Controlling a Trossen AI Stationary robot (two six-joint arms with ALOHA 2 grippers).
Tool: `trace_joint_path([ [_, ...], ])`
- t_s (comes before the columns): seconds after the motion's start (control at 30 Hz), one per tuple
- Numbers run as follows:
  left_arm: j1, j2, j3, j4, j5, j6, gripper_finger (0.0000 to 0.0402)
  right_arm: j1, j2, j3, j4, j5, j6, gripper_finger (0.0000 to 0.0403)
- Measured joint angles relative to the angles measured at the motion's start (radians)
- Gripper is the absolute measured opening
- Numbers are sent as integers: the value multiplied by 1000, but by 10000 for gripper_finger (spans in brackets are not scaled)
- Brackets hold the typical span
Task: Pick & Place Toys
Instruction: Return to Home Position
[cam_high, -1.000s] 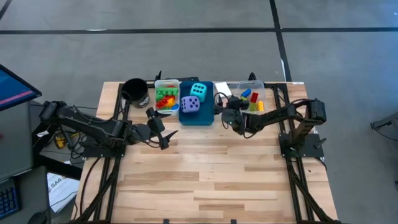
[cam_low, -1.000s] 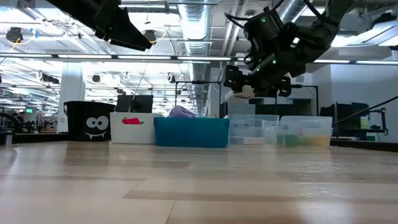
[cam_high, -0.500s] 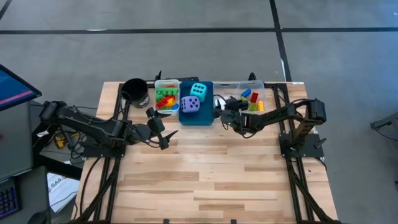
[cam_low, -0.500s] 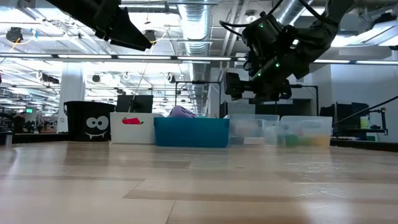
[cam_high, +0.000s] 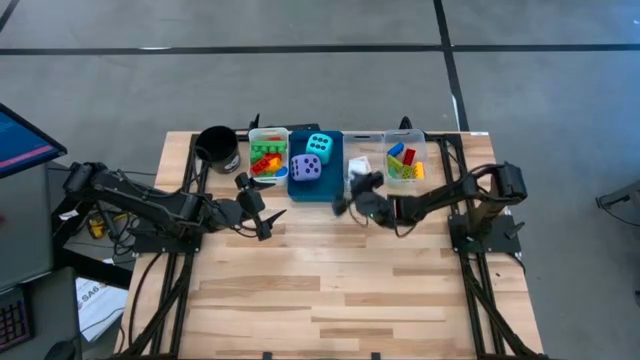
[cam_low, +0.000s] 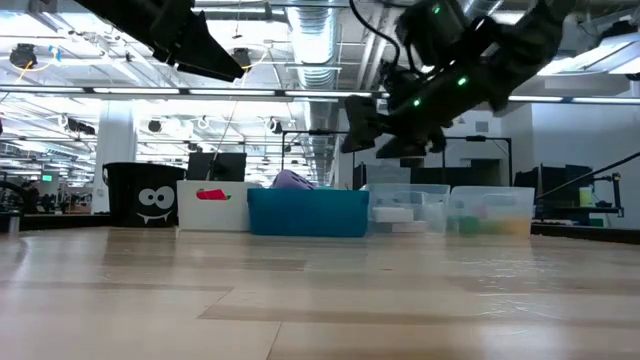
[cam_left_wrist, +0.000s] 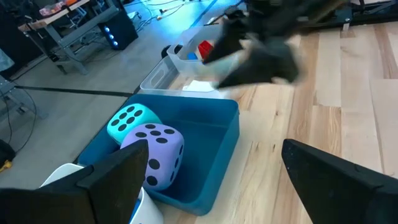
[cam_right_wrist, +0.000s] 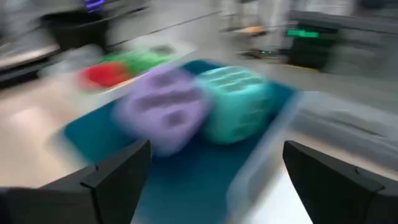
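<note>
The purple die (cam_high: 306, 170) and the cyan die (cam_high: 320, 146) sit side by side in the blue bin (cam_high: 316, 195), touching each other. Just left of it, the white bin (cam_high: 268, 131) holds red, green and yellow bricks (cam_high: 265, 160). On the other side of the blue bin stand two see-through bins. The left clear bin (cam_high: 366, 138) has a white card (cam_high: 358, 164) lying in it. The right clear bin (cam_high: 408, 138) holds red, blue and yellow small bricks (cam_high: 403, 165). A black cup (cam_high: 218, 147) stands at the far left end of the row.

My right gripper (cam_high: 352, 196) hangs in the air just in front of the blue bin and the left clear bin. Its fingers are spread wide and nothing is between them. My left gripper (cam_high: 258, 207) hangs over the bare table (cam_high: 330, 290) in front of the white bin. It is wide apart too and holds nothing.
</note>
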Motion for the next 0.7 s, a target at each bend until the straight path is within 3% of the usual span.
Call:
trace_joint_path([
  [0.17, -11, -8, -1, -47, -3, 54, 360, 153, -17, -1, -88, -77, -92, 350],
  [0.47, -120, -182, -3, -182, 55, -139, 360, 403, -241, 0, -369, -353, -69, 341],
  [0.57, -202, -287, -39, -183, 55, -202, 360, 474, -328, 0, -528, -343, -57, 340],
  [0.7, -331, -445, -120, -152, 54, -231, 360, 531, -445, 0, -743, -248, 16, 333],
])
